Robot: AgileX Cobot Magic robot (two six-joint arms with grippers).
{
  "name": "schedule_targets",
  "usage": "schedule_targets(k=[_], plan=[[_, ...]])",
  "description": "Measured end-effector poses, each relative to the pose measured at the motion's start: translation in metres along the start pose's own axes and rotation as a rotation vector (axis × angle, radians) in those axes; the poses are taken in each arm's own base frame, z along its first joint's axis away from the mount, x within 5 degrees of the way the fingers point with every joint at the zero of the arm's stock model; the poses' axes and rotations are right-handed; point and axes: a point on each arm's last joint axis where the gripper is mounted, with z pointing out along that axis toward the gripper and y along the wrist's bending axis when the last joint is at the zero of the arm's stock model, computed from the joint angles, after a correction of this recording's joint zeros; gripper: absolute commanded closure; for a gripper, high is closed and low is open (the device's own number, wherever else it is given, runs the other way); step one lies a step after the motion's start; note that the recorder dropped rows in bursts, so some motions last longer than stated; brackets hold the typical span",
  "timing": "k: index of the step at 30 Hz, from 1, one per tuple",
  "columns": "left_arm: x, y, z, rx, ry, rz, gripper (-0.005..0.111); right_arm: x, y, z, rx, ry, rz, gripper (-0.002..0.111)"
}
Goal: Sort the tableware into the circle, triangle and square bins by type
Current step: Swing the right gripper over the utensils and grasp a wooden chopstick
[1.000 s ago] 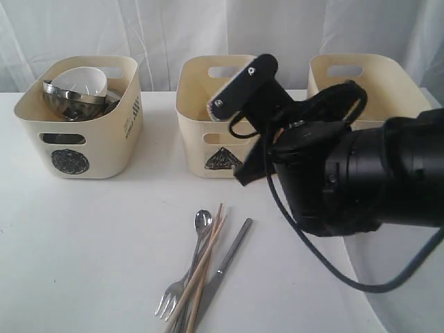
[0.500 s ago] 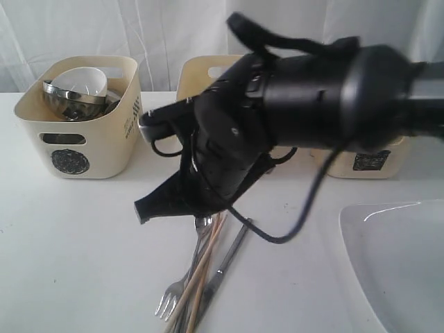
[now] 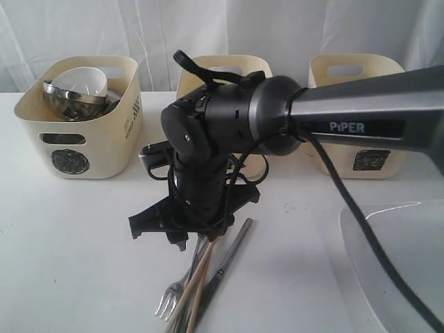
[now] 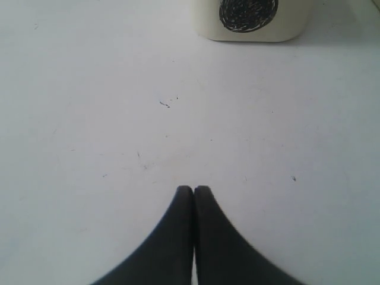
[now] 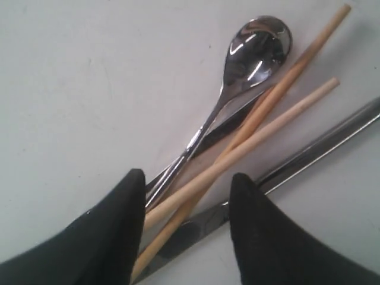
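Right gripper (image 5: 189,178) jaws stood apart, straddling chopsticks (image 5: 297,65) beside spoon (image 5: 258,44); left gripper (image 4: 194,190) jaws pressed together over table (image 4: 119,89).

A lab-style robot test setup: white table (image 3: 69,263), white curtain backdrop (image 3: 139,28), symbol-marked sorting bins (image 3: 104,149).
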Motion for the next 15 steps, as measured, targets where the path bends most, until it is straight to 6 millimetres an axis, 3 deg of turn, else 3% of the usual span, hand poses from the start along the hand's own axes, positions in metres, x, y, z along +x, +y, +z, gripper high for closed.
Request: schedule_targets(k=[15], plan=[[0.0, 0.0, 0.0, 0.0, 0.0, 0.0, 0.107, 0.004, -0.001, 0.037, 0.042, 0.092, 0.025, 0.064]])
